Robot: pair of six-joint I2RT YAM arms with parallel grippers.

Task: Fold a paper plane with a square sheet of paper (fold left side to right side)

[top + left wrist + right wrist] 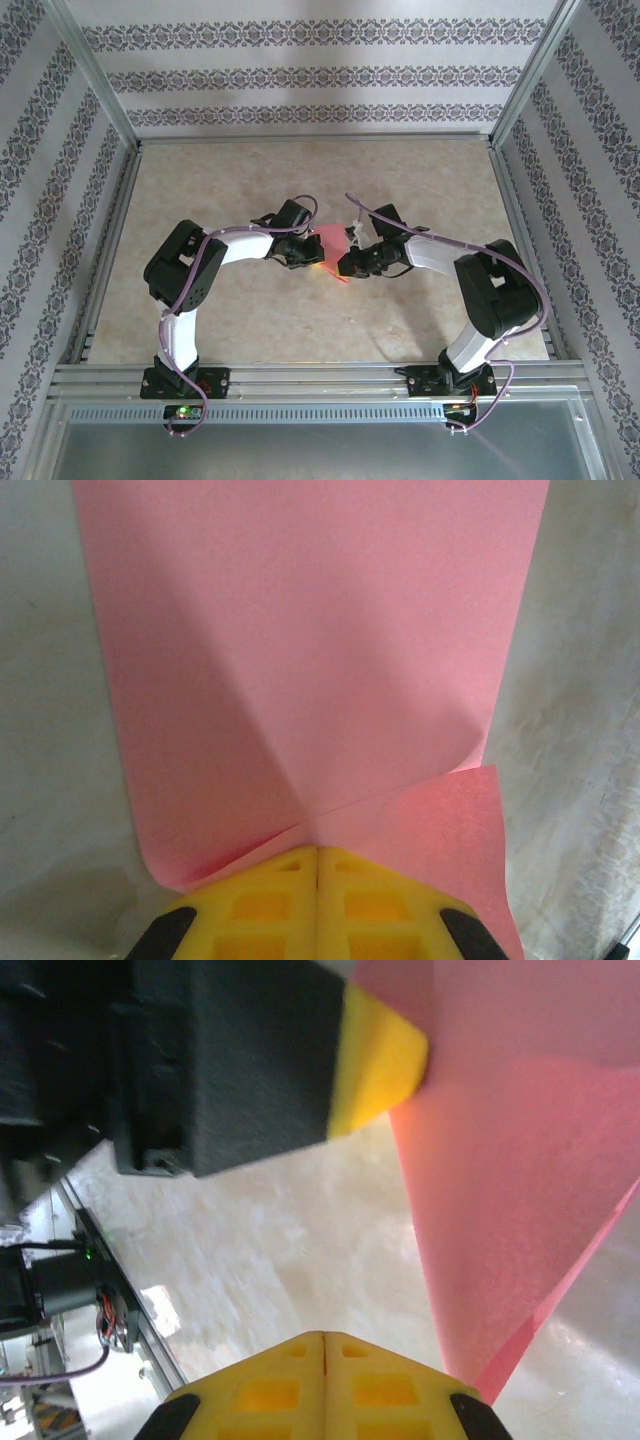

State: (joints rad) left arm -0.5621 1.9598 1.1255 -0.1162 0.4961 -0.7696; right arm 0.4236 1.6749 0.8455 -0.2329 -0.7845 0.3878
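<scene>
The thin salmon-pink square sheet of paper (300, 660) is sitting near the middle of the beige marbled table (250, 180), well apart from every edge, between the two arms' tips and partly lifting off the surface. The left gripper (317, 850) is pressing its yellow fingers together on the sheet's near edge, pinching it where a turned-over corner flap (440, 825) is meeting the main face. The paper is fanning away from that pinch with a soft diagonal ridge. The right gripper (324, 1338) is holding its own yellow fingers pressed together too, with nothing visibly between them; the sheet's hanging edge is passing just beside one fingertip. Judging by how it is bowing and drooping, the paper is behaving as very light, limp and easily creased, so it is likely to buckle or slip if pushed from the middle. The sensible hold is looking like a shallow pinch at an edge or corner, with the other gripper pinning the sheet flat while the left side is being carried over to the right.
</scene>
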